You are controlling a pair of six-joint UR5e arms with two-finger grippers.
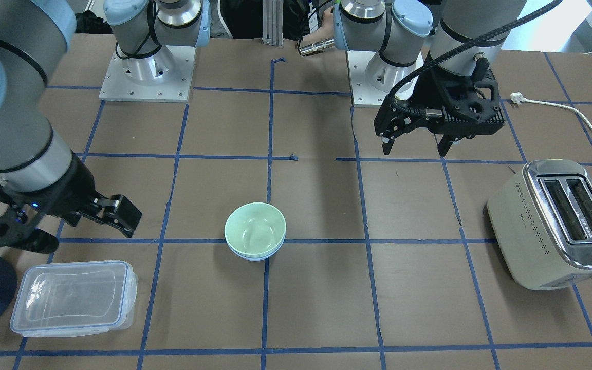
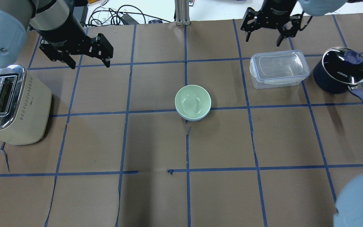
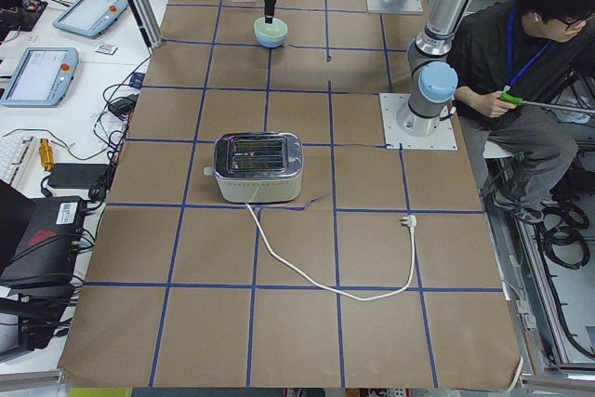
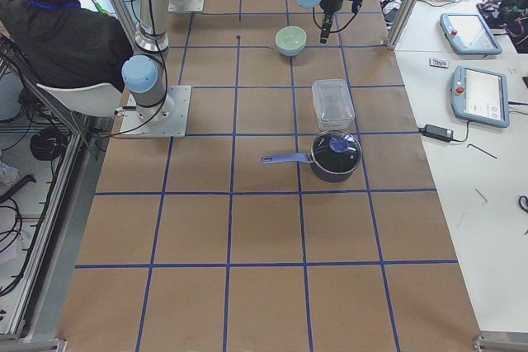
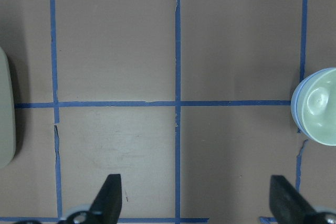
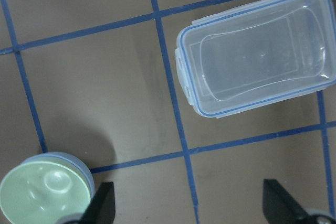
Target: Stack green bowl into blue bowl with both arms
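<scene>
The pale green bowl (image 1: 255,228) sits nested inside the light blue bowl (image 1: 255,256) at the table's middle; only the blue bowl's rim shows beneath it. The stack also shows in the overhead view, green bowl (image 2: 193,101) in blue bowl (image 2: 194,119). My left gripper (image 2: 90,64) is open and empty, raised well to the left of the bowls, near the toaster. My right gripper (image 2: 262,41) is open and empty, raised beyond the clear container. The left wrist view shows the green bowl (image 5: 321,106) at its right edge; the right wrist view shows the green bowl (image 6: 44,195) at lower left.
A cream toaster (image 2: 11,104) stands at the left, its white cord (image 1: 584,118) trailing on the table. A clear lidded container (image 2: 279,67) and a dark navy pot (image 2: 340,71) with glass lid stand at the right. A person sits behind the robot.
</scene>
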